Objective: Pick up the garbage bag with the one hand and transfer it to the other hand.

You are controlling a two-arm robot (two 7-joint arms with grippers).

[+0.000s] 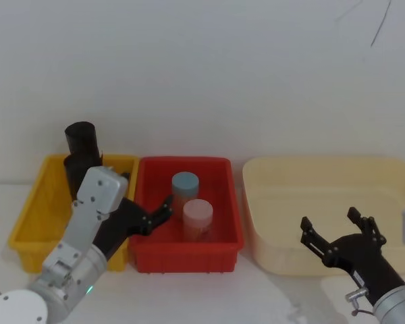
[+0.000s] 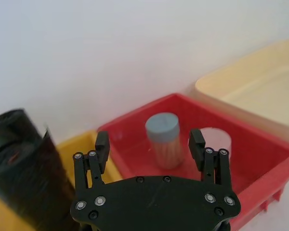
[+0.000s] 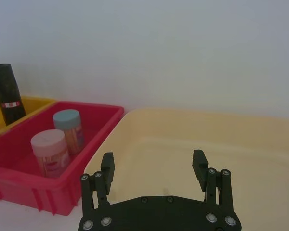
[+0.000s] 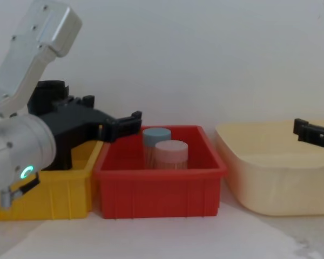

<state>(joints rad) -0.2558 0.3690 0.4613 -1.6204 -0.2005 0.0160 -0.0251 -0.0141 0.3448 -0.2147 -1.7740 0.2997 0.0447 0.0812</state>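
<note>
Three bins sit in a row on the white surface (image 1: 256,297): a yellow bin (image 1: 27,216) toward the left edge, a red bin (image 1: 189,253) in the middle, and a cream tub (image 1: 256,229) toward the right edge.

Not much luck on readable writing. The taller black roll (image 3: 6,82) at the back of the yellow bin has a small red-and-white sticker, but whatever's printed on it is too small to read. Same deal with the pink-lidded jar (image 1: 198,217) in the red bin: reddish print on its label, can't make it out. A blue-lidded jar (image 1: 185,183) stands right behind it.

The garbage bag (image 2: 38,187), the plain black roll, stands upright in the yellow bin just in front of the stickered one. The left hand (image 2: 149,139) hovers around the divide between the yellow and red bins. Its fingers are spread wide with nothing in them, pointing out over the red bin. The bag is just beside it, and in the head view the arm covers a good part of the bag. The right hand (image 1: 329,219) hangs over the front of the cream tub, fingers also wide and empty, well apart from the bag.
</note>
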